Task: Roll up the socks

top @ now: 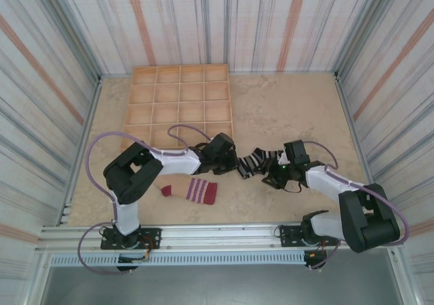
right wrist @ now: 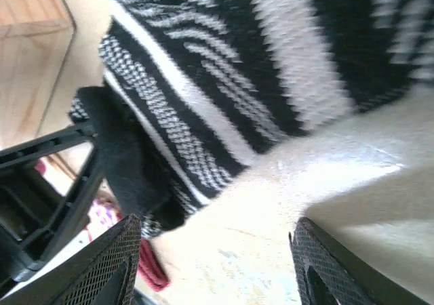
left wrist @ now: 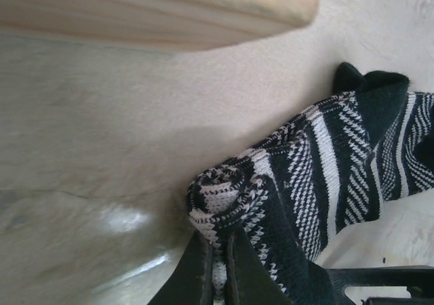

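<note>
Fingers of the right hand (right wrist: 217,254), mesh-textured, rise from the lower edge of the right wrist view, set well apart with bare tabletop between them. The black sock (right wrist: 224,68) with grey-white stripes lies just beyond their tips, across the upper frame, not gripped by them.

In the left wrist view, the left hand (left wrist: 218,242) at bottom centre has its fingers drawn together, clamped on the rolled end of the black sock (left wrist: 325,176). The rest of the sock trails to the right edge. A pale wooden edge (left wrist: 156,10) runs along the top of that frame.

Overhead view:
- The black sock (top: 256,161) stretches across the centre of the tabletop (top: 291,108), between the left hand (top: 234,161) and the right hand (top: 279,173).
- The beige sock (top: 193,191), with dark red toe and cuff and purple-white stripes, lies flat at lower left of centre. It sits below the left arm and apart from both hands.
- A wooden grid tray (top: 180,66) fills the upper left of the tabletop, its lower right corner close behind the left hand.
- Striped walls (top: 47,61) enclose the tabletop on three sides.
</note>
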`<action>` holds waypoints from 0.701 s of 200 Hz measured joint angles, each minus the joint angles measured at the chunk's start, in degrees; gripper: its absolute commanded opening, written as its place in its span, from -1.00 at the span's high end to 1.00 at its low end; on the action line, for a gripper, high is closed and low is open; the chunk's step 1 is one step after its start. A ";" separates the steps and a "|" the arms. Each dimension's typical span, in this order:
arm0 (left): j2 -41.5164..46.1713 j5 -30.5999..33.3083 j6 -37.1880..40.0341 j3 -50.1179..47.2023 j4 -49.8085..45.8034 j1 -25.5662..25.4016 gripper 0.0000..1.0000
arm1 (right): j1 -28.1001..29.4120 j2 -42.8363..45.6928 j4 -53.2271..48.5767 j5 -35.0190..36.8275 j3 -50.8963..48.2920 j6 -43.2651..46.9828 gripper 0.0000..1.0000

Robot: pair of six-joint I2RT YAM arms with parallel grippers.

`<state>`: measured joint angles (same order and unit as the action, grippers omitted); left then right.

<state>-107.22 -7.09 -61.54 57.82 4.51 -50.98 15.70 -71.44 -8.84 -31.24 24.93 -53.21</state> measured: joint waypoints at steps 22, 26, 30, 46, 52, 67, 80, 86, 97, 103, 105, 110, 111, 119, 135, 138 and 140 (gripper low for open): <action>1.40 0.76 -0.28 -1.75 0.04 0.00 1.00 | -0.33 -1.16 -1.42 1.73 1.42 2.32 -0.23; 1.64 0.79 -0.28 -2.01 0.02 -0.02 1.00 | -0.44 -1.66 -1.44 1.84 1.73 2.73 -0.23; 1.88 0.83 -0.28 -2.29 0.00 -0.02 1.00 | -0.61 -2.08 -1.40 1.92 2.08 2.97 -0.22; 2.71 1.22 -0.31 -3.15 -0.04 -0.02 1.00 | -1.57 -4.68 -0.55 1.86 3.58 4.24 -0.13; 3.06 1.40 -0.39 -3.54 -0.09 -0.13 1.00 | -1.95 -5.97 0.11 1.77 4.31 4.61 -0.08; 4.44 2.49 -1.09 -5.16 0.00 -0.33 1.00 | -2.64 -9.22 1.81 1.64 6.05 5.53 0.02; 5.62 3.91 -2.08 -6.29 -0.28 -0.85 1.00 | -2.73 -11.63 3.69 1.49 7.30 6.05 0.09; 5.99 4.70 -2.71 -6.47 -0.66 -1.22 1.00 | -2.80 -12.66 4.61 1.42 7.78 6.14 0.10; 6.56 6.71 -4.02 -6.49 -1.62 -2.27 1.00 | -2.84 -14.16 6.01 1.38 8.70 6.23 0.10; 6.86 7.85 -5.01 -6.49 -2.23 -2.97 1.00 | -2.84 -14.95 6.62 1.42 9.25 6.36 0.11; 6.93 8.07 -5.27 -6.49 -2.43 -3.13 1.00 | -2.84 -15.28 6.88 1.49 9.49 6.40 0.11; 7.19 9.05 -6.32 -6.49 -3.04 -3.80 1.00 | -2.84 -15.96 7.30 1.49 10.01 6.64 0.11; 7.21 9.16 -6.45 -6.49 -3.13 -3.89 1.00 | -2.84 -16.17 7.43 1.49 10.19 6.71 0.11; 7.48 10.40 -8.02 -6.49 -3.89 -4.81 1.00 | -2.86 -17.18 7.85 1.55 11.10 7.32 0.10; 7.80 12.76 -11.17 -6.49 -5.27 -6.54 1.00 | -2.82 -17.84 8.72 2.40 11.85 8.39 0.02; 7.85 13.14 -11.69 -6.49 -5.51 -6.75 1.00 | -2.82 -17.73 8.81 2.69 11.82 8.72 0.00; 7.91 13.44 -12.07 -6.49 -5.75 -6.97 1.00 | -2.78 -17.57 8.83 2.97 11.80 8.81 -0.03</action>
<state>-99.31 6.35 -73.60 51.33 -1.23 -57.95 12.93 -89.01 -0.01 -28.27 36.73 -44.40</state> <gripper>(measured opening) 0.068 0.476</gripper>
